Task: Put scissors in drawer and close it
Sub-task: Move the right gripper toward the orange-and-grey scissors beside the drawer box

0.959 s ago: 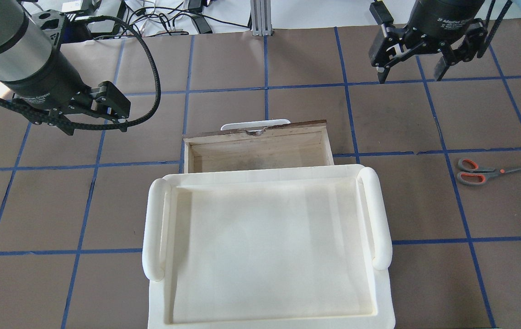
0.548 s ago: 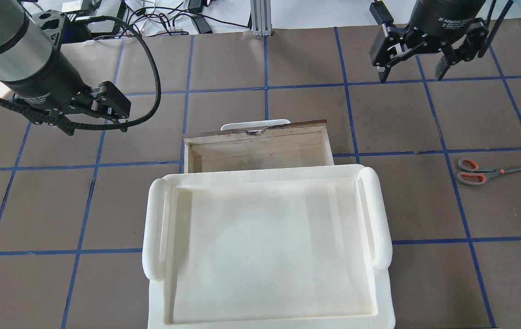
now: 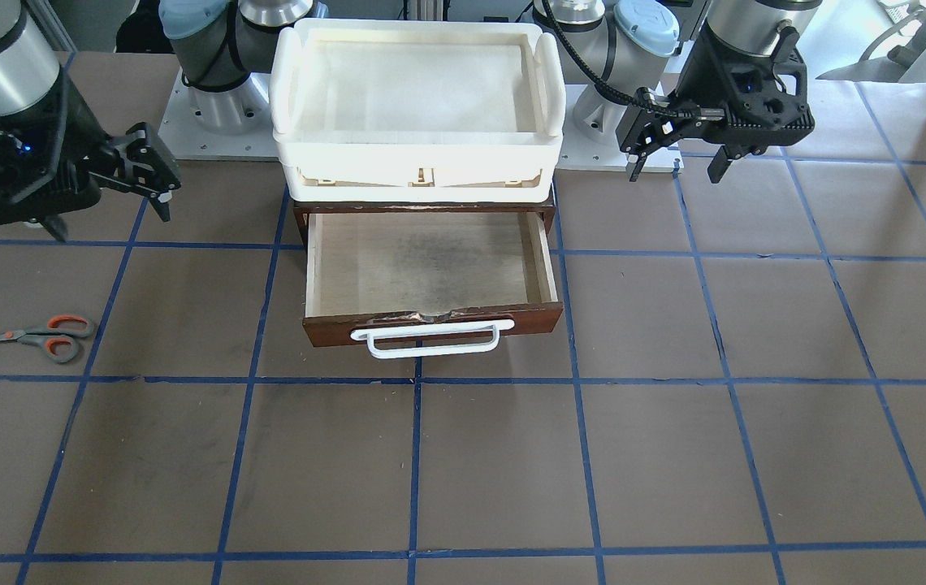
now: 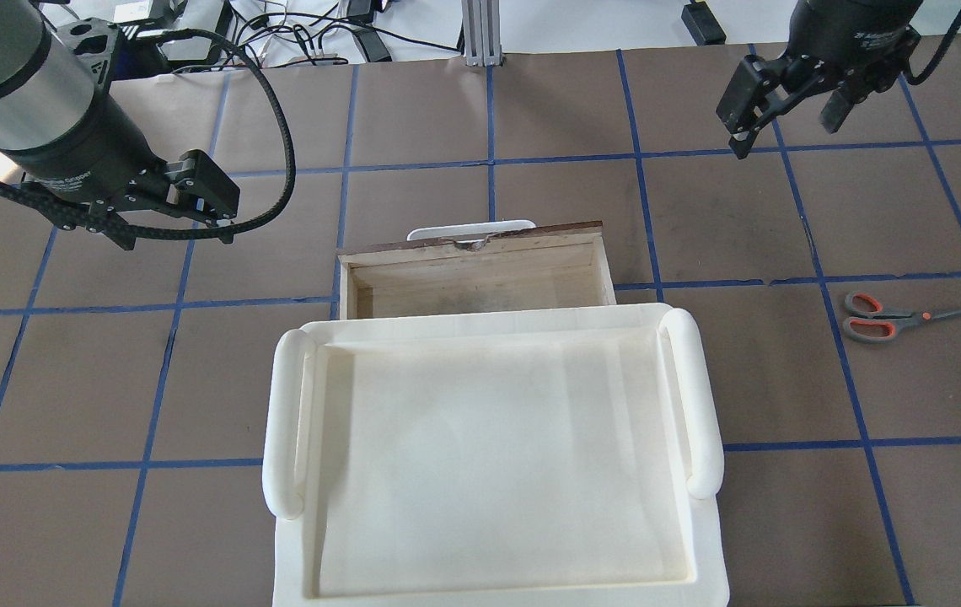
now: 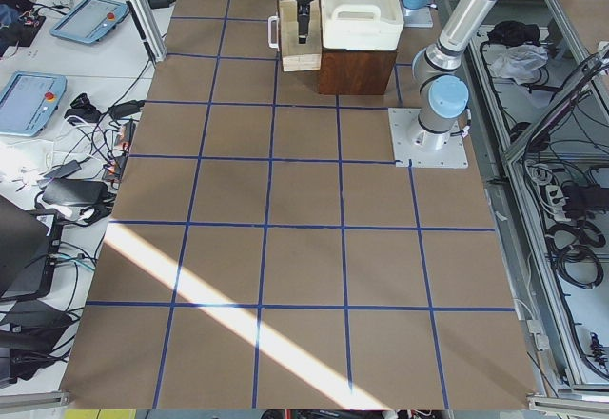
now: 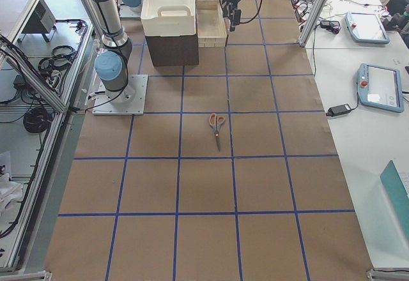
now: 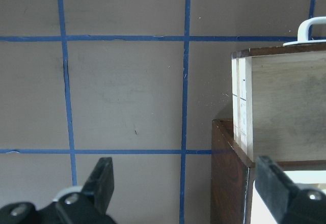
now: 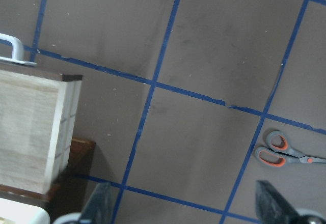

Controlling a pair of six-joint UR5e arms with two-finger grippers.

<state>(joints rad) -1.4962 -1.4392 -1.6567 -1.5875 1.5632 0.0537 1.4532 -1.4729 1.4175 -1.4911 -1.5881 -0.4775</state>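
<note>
Right gripper (image 4: pixel 784 135), upper right of the overhead frame with its body cropped by the top edge, and left gripper (image 4: pixel 175 238), upper left, both hang spread wide, gripping nothing. Scissors (image 4: pixel 893 317) lie flat at mid-right, well apart from both. Drawer (image 4: pixel 531 236) stands pulled out at centre, plywood floor showing, rear hidden under cream tray (image 4: pixel 700 396).

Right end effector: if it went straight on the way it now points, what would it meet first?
Most likely the bare table, between the drawer and the scissors; depth is hard to judge.
</note>
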